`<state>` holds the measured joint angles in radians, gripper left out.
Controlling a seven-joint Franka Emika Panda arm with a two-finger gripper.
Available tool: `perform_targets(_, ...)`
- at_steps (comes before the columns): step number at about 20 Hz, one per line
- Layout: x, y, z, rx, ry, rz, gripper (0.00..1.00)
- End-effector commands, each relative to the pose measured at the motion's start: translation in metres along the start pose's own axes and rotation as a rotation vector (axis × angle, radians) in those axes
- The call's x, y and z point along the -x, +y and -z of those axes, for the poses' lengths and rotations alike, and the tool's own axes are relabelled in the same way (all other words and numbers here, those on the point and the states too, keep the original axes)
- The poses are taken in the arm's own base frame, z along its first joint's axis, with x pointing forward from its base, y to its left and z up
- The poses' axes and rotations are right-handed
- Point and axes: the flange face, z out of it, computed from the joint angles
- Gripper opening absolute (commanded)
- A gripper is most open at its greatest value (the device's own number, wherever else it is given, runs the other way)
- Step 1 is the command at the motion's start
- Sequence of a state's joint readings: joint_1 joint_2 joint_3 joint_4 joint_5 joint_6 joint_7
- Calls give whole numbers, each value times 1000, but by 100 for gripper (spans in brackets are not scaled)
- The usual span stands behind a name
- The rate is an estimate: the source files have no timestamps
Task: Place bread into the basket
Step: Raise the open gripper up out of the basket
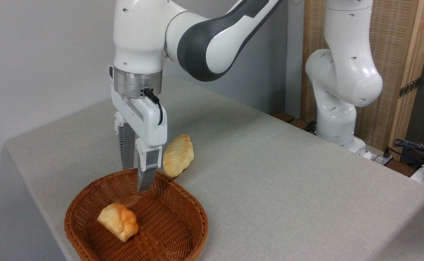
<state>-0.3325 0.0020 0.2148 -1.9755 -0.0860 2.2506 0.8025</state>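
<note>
The bread (119,221), a small knotted golden-orange bun, lies inside the basket (183,228), an oval reddish-brown wicker one at the table's front left. My gripper (136,177) hangs above the basket's far rim, pointing down, open, with nothing between its fingers. It is above and behind the bun, not touching it.
A longer pale braided loaf (178,155) lies on the grey table (288,174) just behind the basket, to the right of my gripper. My arm's base (337,119) stands at the back right, with cables (418,148) beyond. The table's left edge runs close to the basket.
</note>
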Motion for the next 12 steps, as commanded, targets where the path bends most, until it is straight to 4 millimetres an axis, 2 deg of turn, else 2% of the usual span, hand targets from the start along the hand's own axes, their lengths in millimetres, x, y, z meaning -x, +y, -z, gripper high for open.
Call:
perform_targets(1, -4, 0, 37, -21, 48, 181, 100)
perform_targets(8, -3, 20, 55, 13, -88, 218, 100)
perform_targets(9, -4, 24, 64, 15, -100, 210, 100)
perform_targets(12, -3, 30, 74, 16, -150, 185, 100)
